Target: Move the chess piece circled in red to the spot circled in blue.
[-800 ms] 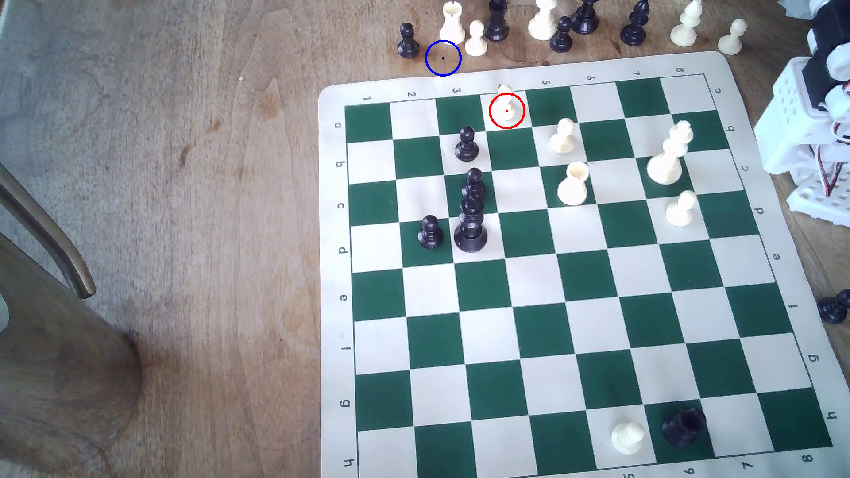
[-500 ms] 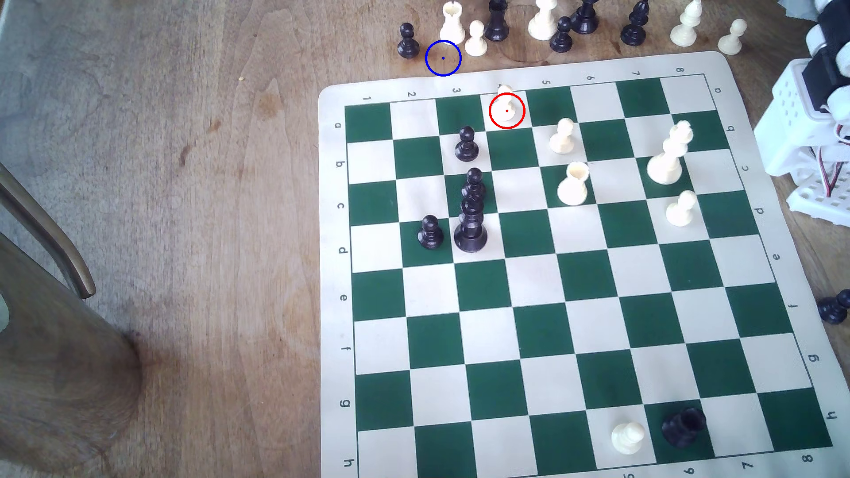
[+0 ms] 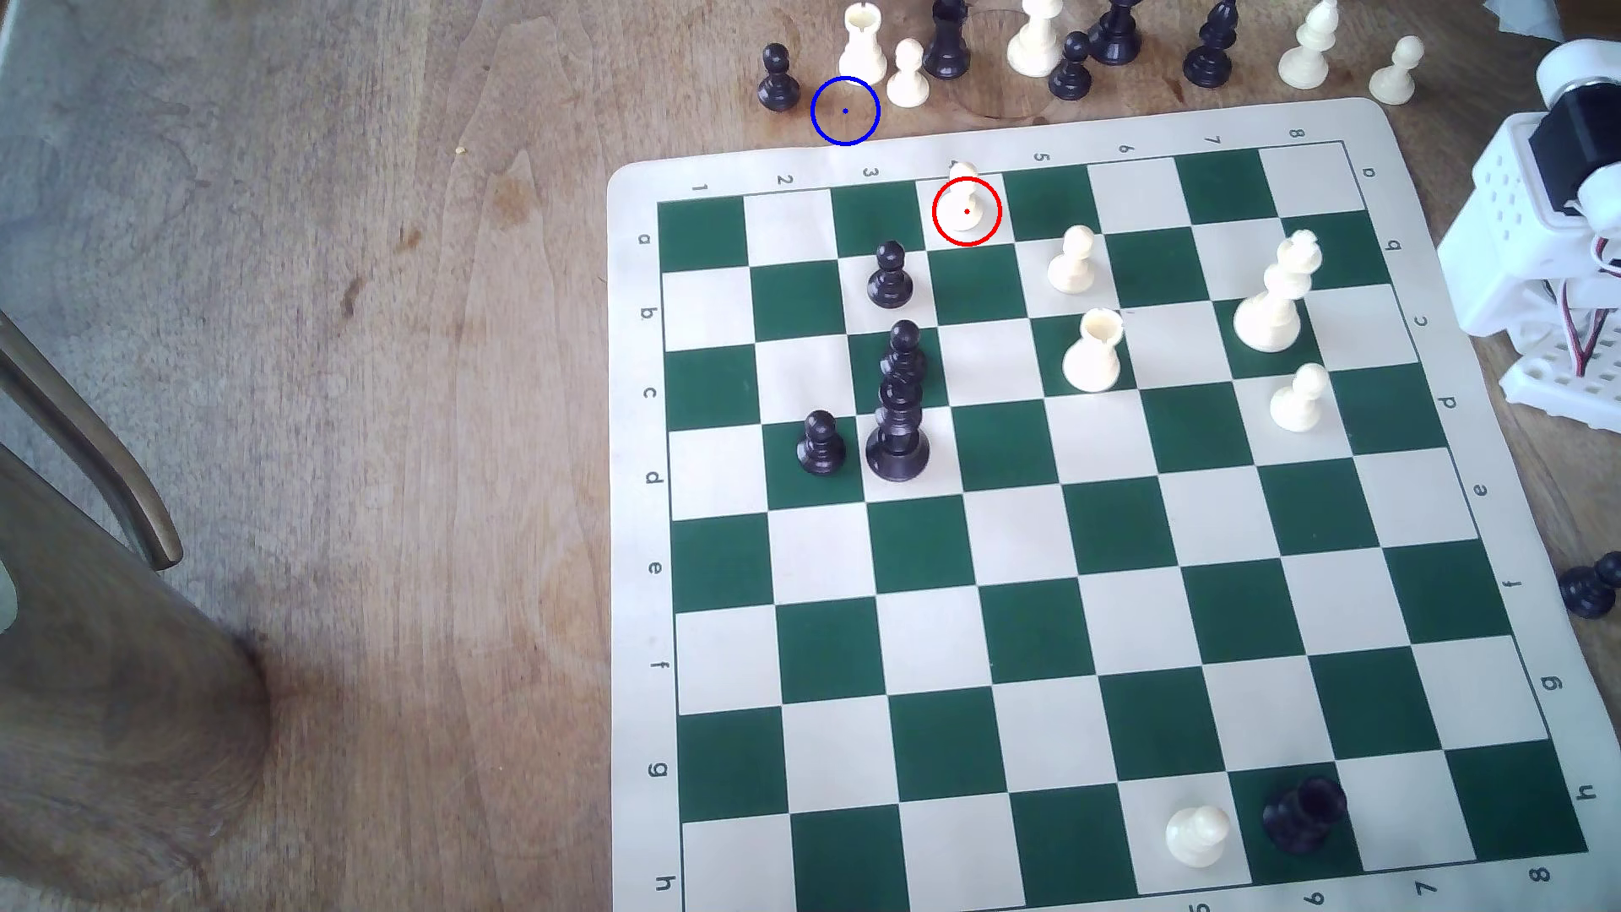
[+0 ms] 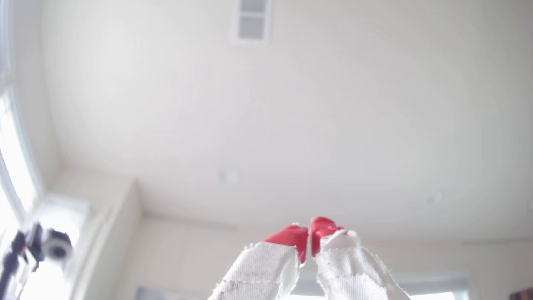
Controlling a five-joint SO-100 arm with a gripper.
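A cream pawn stands ringed in red on a light square at the far edge of a green-and-cream chessboard, while a blue circle marks bare wood just off that edge. The circle sits between a black pawn and a cream rook. The arm's white base stands at the exterior view's right.
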